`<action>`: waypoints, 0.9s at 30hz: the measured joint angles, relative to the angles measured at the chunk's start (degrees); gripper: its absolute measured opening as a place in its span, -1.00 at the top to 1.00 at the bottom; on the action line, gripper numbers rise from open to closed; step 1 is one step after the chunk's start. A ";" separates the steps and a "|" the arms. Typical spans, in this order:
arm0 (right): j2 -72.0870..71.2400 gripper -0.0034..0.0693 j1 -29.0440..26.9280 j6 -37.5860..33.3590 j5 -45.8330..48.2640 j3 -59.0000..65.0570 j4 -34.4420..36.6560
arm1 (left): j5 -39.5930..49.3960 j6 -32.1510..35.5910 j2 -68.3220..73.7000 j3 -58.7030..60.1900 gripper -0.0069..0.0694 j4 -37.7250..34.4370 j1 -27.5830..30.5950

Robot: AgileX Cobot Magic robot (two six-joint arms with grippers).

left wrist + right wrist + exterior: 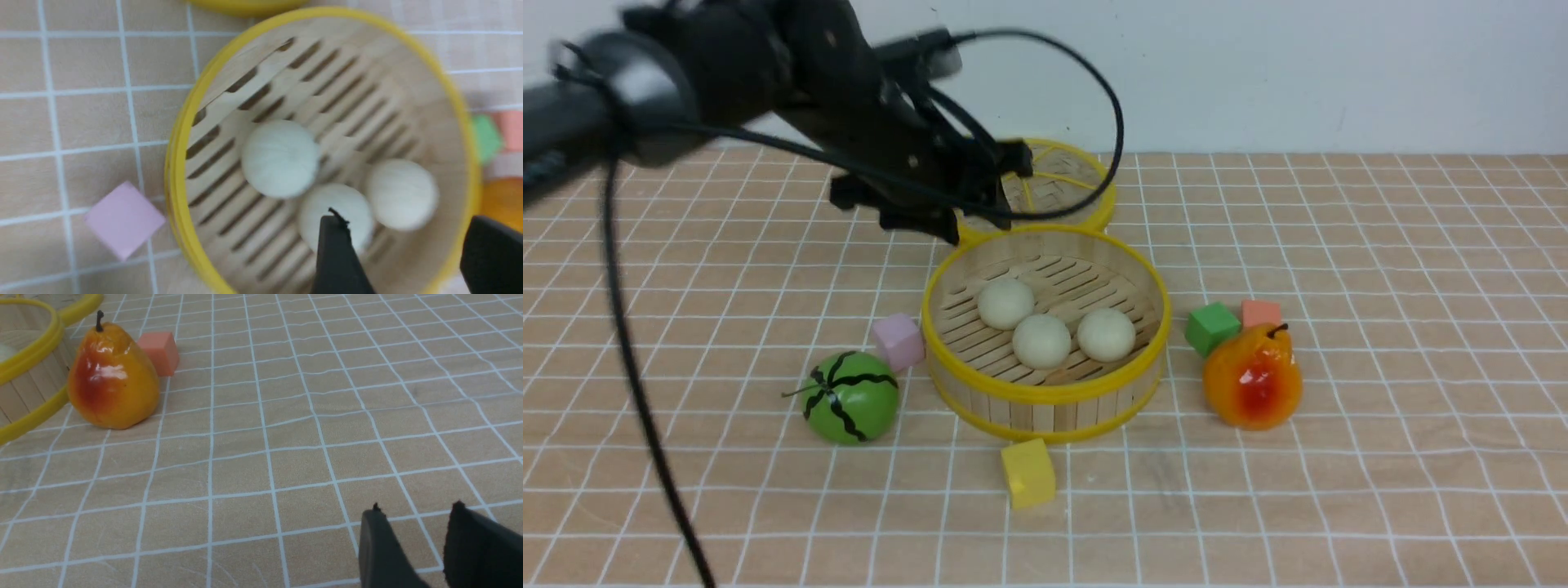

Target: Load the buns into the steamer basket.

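Observation:
Three off-white buns (1005, 304) (1041, 340) (1106, 334) lie close together on the slatted floor of the steamer basket (1045, 402). My left gripper (980, 200) hangs above the basket's back left rim, blurred. In the left wrist view the same buns (280, 157) (402, 192) (327, 204) sit in the basket (179, 163) below my left gripper (403, 220), which is open with nothing held. My right gripper (416, 507) does not show in the front view; in its wrist view it is open over bare table, holding nothing.
The woven lid (1066, 184) lies behind the basket. A green watermelon ball (851, 398) and pink cube (899, 341) are at the basket's left, a yellow cube (1027, 472) in front. A green cube (1211, 327), salmon cube (1261, 313) and pear (1252, 377) are at its right.

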 joint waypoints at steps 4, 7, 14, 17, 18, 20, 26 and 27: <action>0.00 0.24 0.00 0.00 0.00 0.00 0.00 | 4.87 0.86 -9.49 1.02 -0.24 2.56 0.00; 0.00 0.24 0.00 0.00 0.00 0.00 0.00 | 6.37 0.86 -15.79 3.06 -0.22 4.50 0.00; 0.00 0.24 0.00 0.00 0.00 0.00 0.00 | 6.93 0.86 -38.79 16.26 0.10 8.13 0.00; 0.00 0.24 0.00 0.00 0.00 0.00 0.00 | 6.93 0.05 -45.31 22.92 0.30 8.22 0.00; 0.00 0.24 0.00 0.00 0.00 0.00 0.00 | 6.86 -0.94 -49.10 26.83 0.42 8.22 0.00; 0.00 0.24 0.00 0.00 0.00 0.00 0.00 | 6.35 -2.13 -54.02 31.48 0.58 8.22 0.00; 0.00 0.24 0.00 0.00 0.00 0.00 0.00 | -0.71 -5.72 -65.08 43.67 0.85 8.22 0.00; 0.00 0.24 0.00 0.00 0.00 0.00 0.00 | -1.65 -6.19 -66.02 44.98 0.85 8.22 0.00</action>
